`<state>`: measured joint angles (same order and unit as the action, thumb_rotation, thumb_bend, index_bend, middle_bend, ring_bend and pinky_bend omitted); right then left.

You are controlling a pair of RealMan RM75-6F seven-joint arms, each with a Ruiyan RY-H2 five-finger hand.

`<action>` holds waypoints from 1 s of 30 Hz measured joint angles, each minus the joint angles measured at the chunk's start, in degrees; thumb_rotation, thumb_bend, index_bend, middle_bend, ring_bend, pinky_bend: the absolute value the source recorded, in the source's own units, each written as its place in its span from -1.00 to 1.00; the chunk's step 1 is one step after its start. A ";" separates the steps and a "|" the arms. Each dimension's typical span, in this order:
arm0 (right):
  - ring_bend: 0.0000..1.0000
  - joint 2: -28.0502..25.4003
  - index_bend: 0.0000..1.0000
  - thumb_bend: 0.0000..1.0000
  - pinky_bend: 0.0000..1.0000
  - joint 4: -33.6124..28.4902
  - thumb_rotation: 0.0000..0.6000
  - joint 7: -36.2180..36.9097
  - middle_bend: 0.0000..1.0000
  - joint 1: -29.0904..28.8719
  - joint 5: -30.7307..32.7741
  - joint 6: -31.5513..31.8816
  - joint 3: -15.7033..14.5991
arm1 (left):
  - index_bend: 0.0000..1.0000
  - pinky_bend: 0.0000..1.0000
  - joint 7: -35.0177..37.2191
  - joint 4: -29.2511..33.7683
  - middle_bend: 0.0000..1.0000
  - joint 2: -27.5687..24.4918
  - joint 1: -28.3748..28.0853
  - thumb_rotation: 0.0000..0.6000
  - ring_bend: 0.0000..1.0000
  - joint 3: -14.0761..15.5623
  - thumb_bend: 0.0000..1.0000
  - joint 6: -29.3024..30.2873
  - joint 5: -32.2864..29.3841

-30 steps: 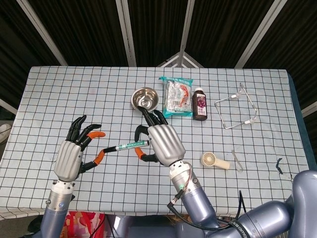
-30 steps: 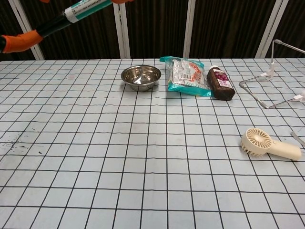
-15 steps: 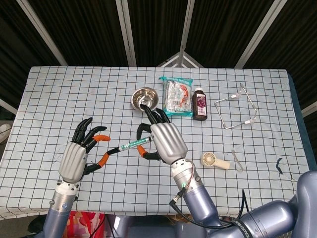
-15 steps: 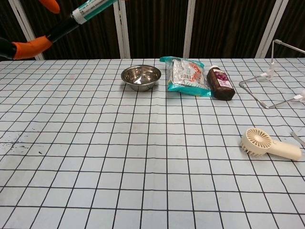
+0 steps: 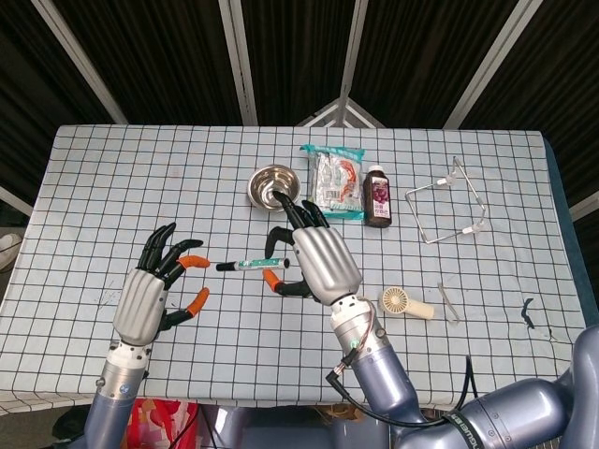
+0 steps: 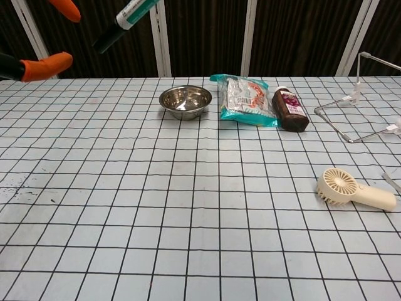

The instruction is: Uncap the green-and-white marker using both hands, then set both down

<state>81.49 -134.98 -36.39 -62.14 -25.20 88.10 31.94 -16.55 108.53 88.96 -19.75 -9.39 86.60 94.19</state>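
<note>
- Above the tabletop (image 5: 94, 178), at about 6 to 7 o'clock from the steel bowl (image 5: 273, 185), we see the green-and-white marker (image 5: 249, 264) held off the surface by the right robot hand (image 5: 318, 262), pinched at its right end between thumb and fingertip.
- Half a second ago the left robot hand (image 5: 150, 299) had its orange thumb tip on the marker's black left end; now the thumb is apart from it, with a clear gap at 9 o'clock of the dark tip.
- Our left robot hand is spread and, as far as we can tell, holds nothing; no separate cap shows in either view.
- Seen from the chest camera, the marker (image 6: 128, 17) hangs tilted, its dark end free, the orange fingertip (image 6: 47, 65) well to its 8 o'clock.
- We judge the pull failed or the grip slipped: the black end looks still capped, so the left robot hand likely needs to regrasp.
</note>
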 measured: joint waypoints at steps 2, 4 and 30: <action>-0.71 -0.03 0.42 0.10 -0.90 0.00 1.00 0.29 -0.89 0.00 -0.33 -0.17 -0.16 | -0.18 -1.00 0.37 -0.49 -0.53 0.41 -0.12 1.00 -1.00 -0.27 -0.13 0.18 0.04; -0.71 -0.06 0.42 0.10 -0.90 0.00 1.00 0.61 -0.89 0.03 -0.76 -0.33 -0.33 | -0.18 -1.00 0.58 -0.95 -0.53 0.77 -0.22 1.00 -1.00 -0.59 -0.13 0.36 -0.03; -0.71 -0.13 0.63 0.13 -0.90 -0.01 1.00 2.42 -0.89 0.21 -4.03 -0.94 -1.93 | -0.18 -1.00 1.27 -3.45 -0.52 3.82 -1.57 1.00 -1.00 -2.22 -0.13 0.58 -1.50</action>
<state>81.36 -134.99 -33.97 -61.93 -29.23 87.16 30.02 -15.28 105.08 92.78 -21.32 -11.61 87.19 92.69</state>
